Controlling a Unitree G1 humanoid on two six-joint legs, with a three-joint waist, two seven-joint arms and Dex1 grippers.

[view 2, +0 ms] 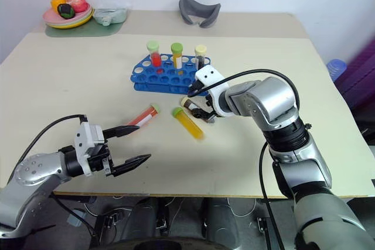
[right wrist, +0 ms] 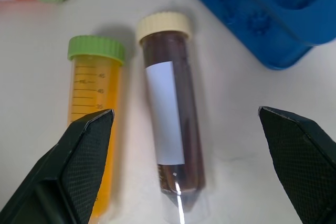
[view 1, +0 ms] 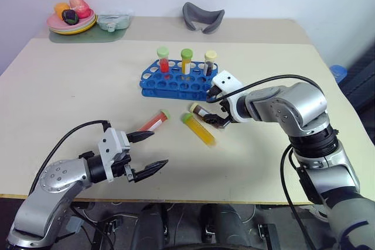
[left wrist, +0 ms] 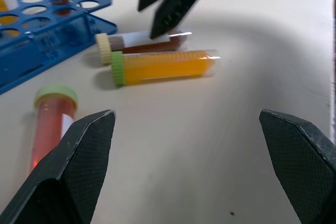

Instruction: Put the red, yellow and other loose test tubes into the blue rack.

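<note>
The blue rack (view 1: 176, 83) stands mid-table with a red, a yellow and a dark tube upright in its back row. Three loose tubes lie in front of it: a red one with a green cap (view 1: 154, 122), a yellow one with a green cap (view 1: 198, 129), and a dark brown one with a cream cap (right wrist: 170, 114). My right gripper (view 1: 215, 109) hangs open just over the dark brown tube, one finger on each side, apart from it. Near the front edge my left gripper (view 1: 159, 147) is open and empty, pointing toward the red tube (left wrist: 50, 124).
At the table's back left are a plate of toy food (view 1: 71, 19) and a clear container (view 1: 113, 21). A grey curved object (view 1: 203, 17) lies at the back centre. The front table edge runs close under my left gripper.
</note>
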